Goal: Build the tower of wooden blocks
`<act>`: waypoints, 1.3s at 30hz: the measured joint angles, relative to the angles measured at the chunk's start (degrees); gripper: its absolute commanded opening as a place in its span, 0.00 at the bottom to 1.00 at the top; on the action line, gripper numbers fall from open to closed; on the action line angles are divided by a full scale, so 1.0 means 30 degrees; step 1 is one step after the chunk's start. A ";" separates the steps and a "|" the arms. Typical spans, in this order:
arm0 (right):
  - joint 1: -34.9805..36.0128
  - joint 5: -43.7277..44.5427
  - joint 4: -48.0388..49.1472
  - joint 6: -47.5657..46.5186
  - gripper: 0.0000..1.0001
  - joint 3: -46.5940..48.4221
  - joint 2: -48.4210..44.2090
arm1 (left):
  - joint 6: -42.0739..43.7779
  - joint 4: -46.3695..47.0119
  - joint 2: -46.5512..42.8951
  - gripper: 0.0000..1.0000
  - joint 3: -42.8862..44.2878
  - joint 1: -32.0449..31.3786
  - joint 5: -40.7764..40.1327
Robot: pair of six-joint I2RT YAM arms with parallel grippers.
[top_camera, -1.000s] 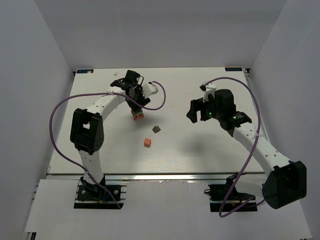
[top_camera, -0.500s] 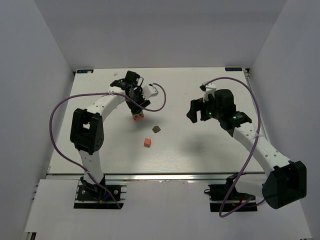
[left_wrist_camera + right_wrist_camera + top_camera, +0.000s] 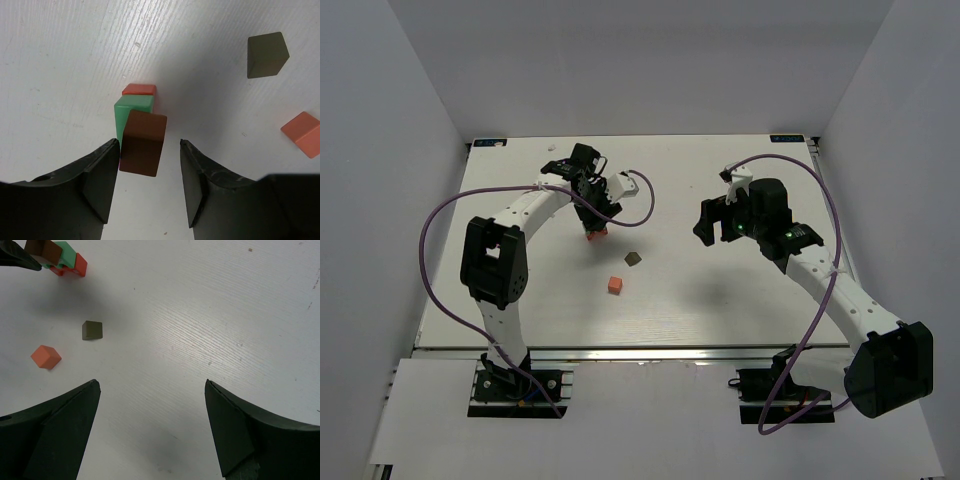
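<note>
Wood block tower (image 3: 595, 232) stands on the white bench (image 3: 720, 310), in its far left part, directly under the left claw (image 3: 592, 220). In the left wrist view the tower shows three pieces: a red piece (image 3: 139, 89) at the bottom, a mint-green slab (image 3: 131, 107) on it, and a dark brown block (image 3: 143, 142) that seems to sit on top of the slab. The left claw is lowered around this brown block and is partly open. The left finger (image 3: 97, 182) is just beside the block's edge or touching it, I cannot tell which, and between the block and the right finger (image 3: 202, 182) a strip of white bench is visible, so the block is not squeezed. Two more blocks lie loose on the bench, apart from the tower and apart from each other: a second dark brown block (image 3: 633, 258) nearer to the tower, and an orange cube (image 3: 614, 285) closer to the arm bases. The right wrist view shows the same two (image 3: 92, 330) (image 3: 46, 356) lying flat, with the tower in the upper left corner. The right claw (image 3: 712, 222) hangs above the right half of the bench, well apart from all the blocks, with its jaws spread wide and nothing between them.
</note>
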 measured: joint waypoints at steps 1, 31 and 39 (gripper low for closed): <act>0.0000 0.0000 0.0000 0.0000 0.89 0.0000 0.0000 | 0.0000 0.0007 0.0000 0.61 -0.0007 0.0000 -0.0007; 0.0000 0.0000 0.0000 -0.0080 0.90 0.0000 0.0000 | -0.0146 0.1035 0.0000 0.63 -0.0153 0.0000 -0.1661; 0.0000 -0.0007 0.0000 -0.0080 0.89 0.0000 0.0000 | 0.0000 0.1246 0.0000 0.64 -0.0270 0.0000 -0.1734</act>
